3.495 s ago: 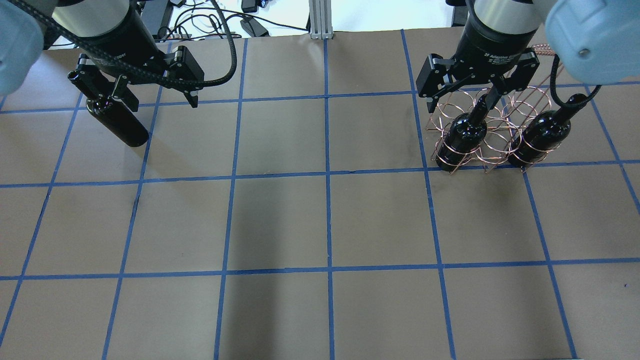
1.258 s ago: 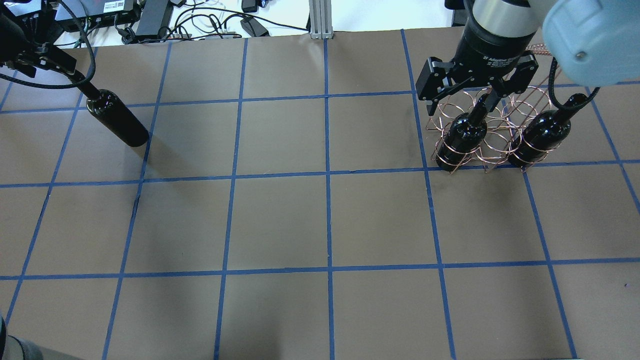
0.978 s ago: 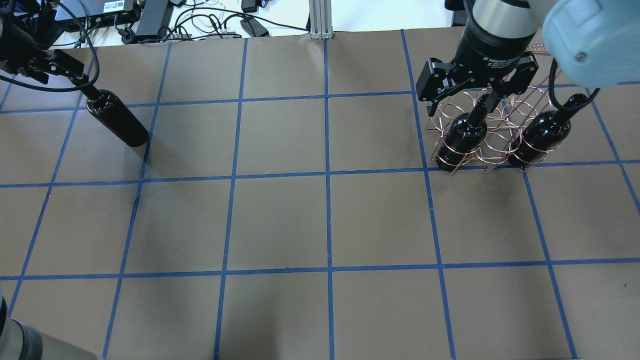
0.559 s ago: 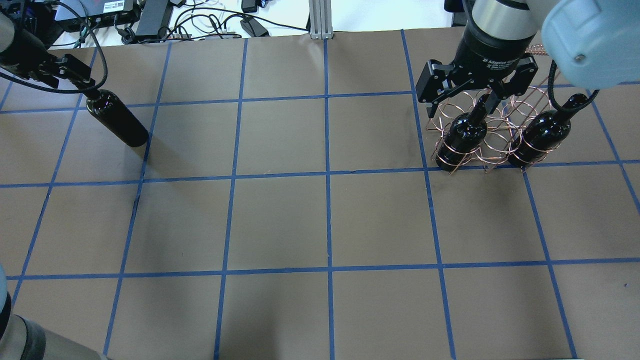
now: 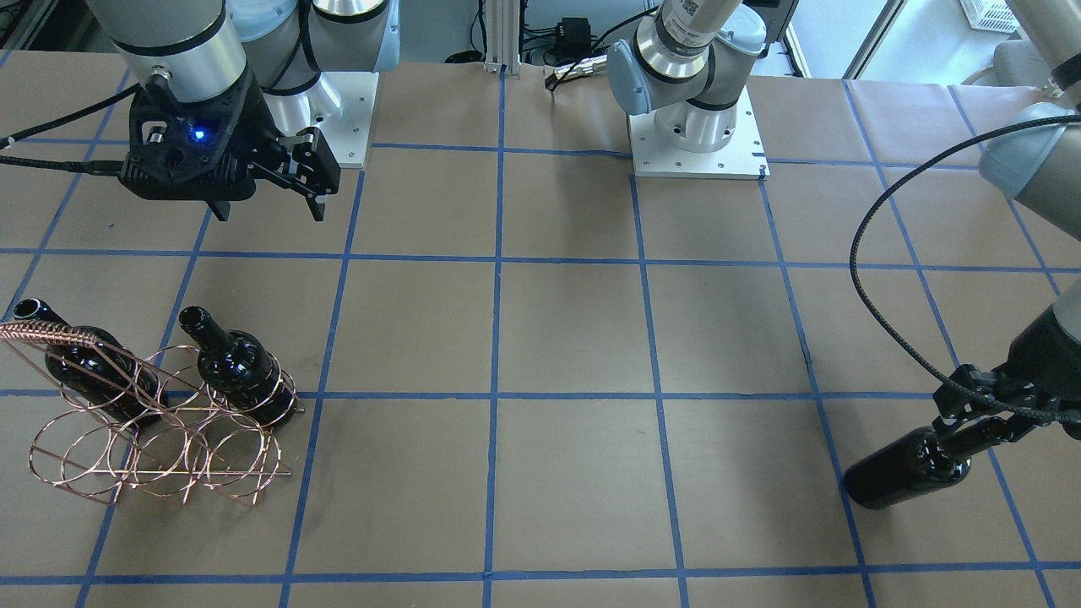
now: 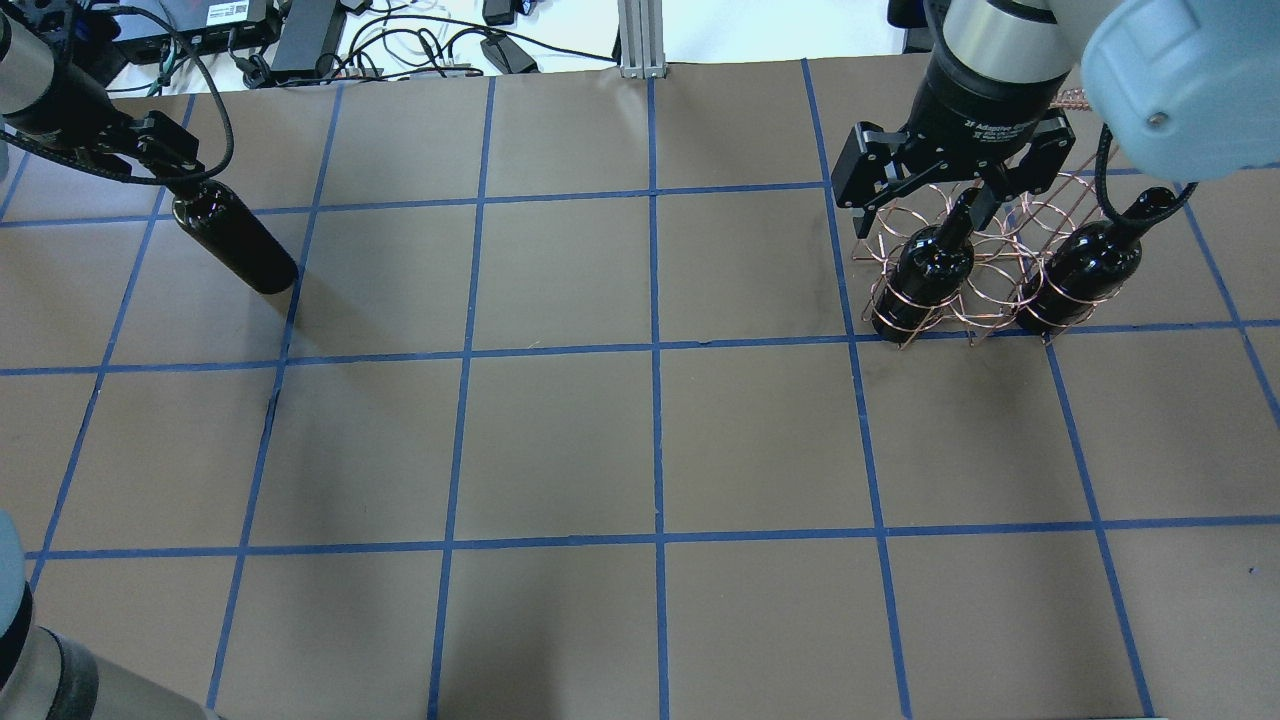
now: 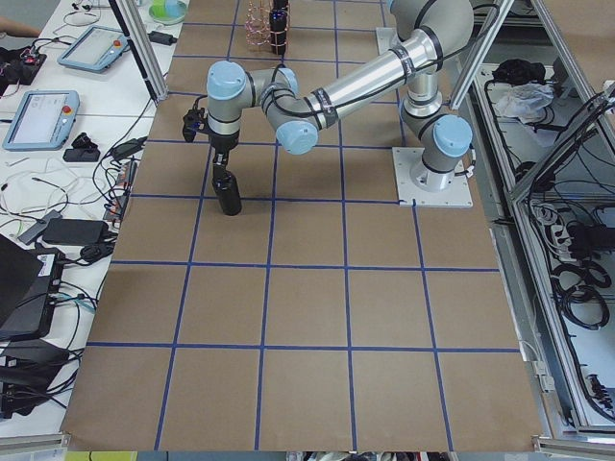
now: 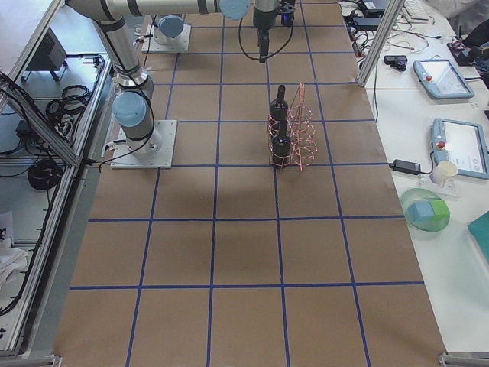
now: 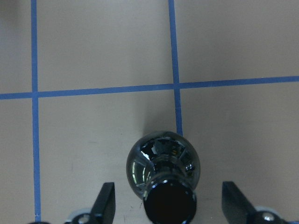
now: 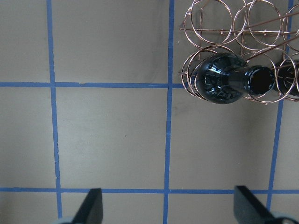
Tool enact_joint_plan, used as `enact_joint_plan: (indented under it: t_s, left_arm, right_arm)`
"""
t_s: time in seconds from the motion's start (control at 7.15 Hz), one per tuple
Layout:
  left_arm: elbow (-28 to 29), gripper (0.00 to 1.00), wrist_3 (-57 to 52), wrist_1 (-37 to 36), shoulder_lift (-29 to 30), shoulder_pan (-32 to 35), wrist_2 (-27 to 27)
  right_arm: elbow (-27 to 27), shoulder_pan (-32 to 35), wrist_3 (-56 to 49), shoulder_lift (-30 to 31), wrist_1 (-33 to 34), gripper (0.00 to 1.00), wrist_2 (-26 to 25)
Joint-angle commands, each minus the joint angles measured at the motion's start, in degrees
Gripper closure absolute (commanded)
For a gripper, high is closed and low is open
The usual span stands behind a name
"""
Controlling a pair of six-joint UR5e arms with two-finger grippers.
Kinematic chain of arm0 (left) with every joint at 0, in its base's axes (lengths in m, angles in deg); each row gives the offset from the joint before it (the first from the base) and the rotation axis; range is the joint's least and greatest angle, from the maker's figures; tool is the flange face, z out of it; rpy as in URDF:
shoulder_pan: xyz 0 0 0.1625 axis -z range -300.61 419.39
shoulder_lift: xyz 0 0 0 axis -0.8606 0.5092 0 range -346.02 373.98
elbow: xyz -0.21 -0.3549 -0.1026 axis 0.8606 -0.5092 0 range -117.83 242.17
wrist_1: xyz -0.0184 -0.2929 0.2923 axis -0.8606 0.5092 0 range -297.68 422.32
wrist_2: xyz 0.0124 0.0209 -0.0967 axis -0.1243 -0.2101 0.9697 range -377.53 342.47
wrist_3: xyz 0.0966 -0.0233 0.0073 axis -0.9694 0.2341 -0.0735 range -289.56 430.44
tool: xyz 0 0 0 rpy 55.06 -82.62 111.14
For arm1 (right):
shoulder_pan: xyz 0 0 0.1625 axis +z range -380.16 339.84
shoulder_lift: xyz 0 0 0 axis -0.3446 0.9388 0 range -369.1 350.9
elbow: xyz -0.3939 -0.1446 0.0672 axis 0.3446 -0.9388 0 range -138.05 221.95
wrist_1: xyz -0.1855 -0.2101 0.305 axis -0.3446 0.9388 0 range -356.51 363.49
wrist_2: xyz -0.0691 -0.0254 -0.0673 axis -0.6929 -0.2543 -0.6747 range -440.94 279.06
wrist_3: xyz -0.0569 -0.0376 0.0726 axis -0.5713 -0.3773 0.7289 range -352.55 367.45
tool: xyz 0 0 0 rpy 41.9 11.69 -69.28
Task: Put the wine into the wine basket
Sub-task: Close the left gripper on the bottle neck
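Observation:
A near-black wine bottle (image 6: 238, 245) stands upright at the table's far left; it also shows in the front view (image 5: 895, 475) and the left side view (image 7: 228, 192). My left gripper (image 6: 172, 170) is open, with its fingers either side of the bottle's neck. In the left wrist view the gripper (image 9: 167, 186) straddles the bottle's mouth (image 9: 169, 205) without touching. The copper wire wine basket (image 6: 990, 255) stands at the far right and holds two like bottles (image 6: 925, 275) (image 6: 1085, 265). My right gripper (image 6: 925, 215) hangs open and empty above it.
The basket (image 5: 152, 443) has free loops between the bottles and in the back row. Its arched handle (image 5: 51, 336) rises beside the bottles. Brown paper with blue tape lines covers the table. Cables and devices lie beyond the far edge (image 6: 420, 40).
My left gripper has moved left and down to straddle the neck. The bottle has not moved. My right gripper has stayed almost still.

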State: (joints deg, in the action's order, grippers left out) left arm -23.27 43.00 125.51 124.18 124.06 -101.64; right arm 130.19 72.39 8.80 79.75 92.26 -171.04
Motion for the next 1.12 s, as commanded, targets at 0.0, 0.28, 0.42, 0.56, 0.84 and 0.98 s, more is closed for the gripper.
enact_joint_plan:
  t_s: [0.0, 0.28, 0.42, 0.56, 0.84, 0.98]
  left_arm:
    - [0.0, 0.25, 0.4, -0.2, 0.1, 0.0, 0.2]
    - [0.1, 0.33, 0.3, -0.3, 0.1, 0.0, 0.2]
    - [0.1, 0.34, 0.0, -1.5, 0.1, 0.1, 0.3]
    - [0.1, 0.36, -0.1, -1.8, 0.1, 0.1, 0.3]
    - [-0.1, 0.39, -0.1, -1.8, 0.2, 0.1, 0.3]
    - [-0.1, 0.4, -0.2, -1.8, 0.2, 0.1, 0.3]
  right_arm:
    - [0.0, 0.0, 0.1, 0.0, 0.0, 0.0, 0.0]
    - [0.0, 0.0, 0.0, 0.0, 0.1, 0.0, 0.0]
    - [0.0, 0.0, 0.1, 0.0, 0.1, 0.0, 0.1]
    - [0.0, 0.0, 0.1, 0.0, 0.3, 0.0, 0.1]
    - [0.0, 0.0, 0.1, 0.0, 0.4, 0.0, 0.0]
    - [0.0, 0.0, 0.0, 0.0, 0.6, 0.0, 0.2]
